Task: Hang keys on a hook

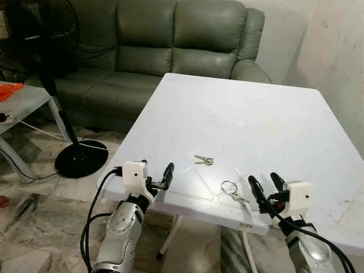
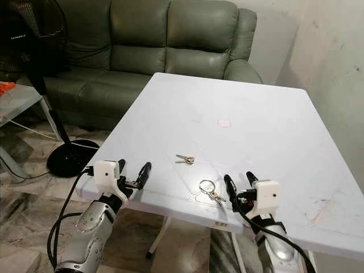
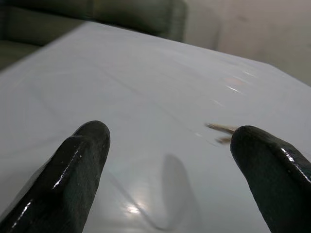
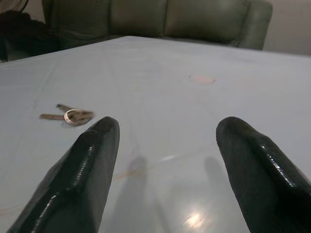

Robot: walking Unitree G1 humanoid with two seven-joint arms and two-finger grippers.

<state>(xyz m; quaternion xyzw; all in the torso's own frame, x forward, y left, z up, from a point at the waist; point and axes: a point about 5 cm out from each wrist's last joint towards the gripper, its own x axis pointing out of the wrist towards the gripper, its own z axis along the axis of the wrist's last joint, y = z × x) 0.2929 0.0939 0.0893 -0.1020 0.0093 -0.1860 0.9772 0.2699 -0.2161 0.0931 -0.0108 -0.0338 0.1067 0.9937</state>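
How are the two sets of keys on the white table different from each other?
The near key set has a large round ring, open and plain to see; the far key set has a much smaller ring. The near set lies by the table's front edge, just beside the right pincer; the far set lies further in, between both pincers. Both are small metal keys lying flat, and neither is held.

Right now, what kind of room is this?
Probably a home living room: a green leather sofa, a standing fan on a tiled floor, and a white plastic table holding two sets of keys.
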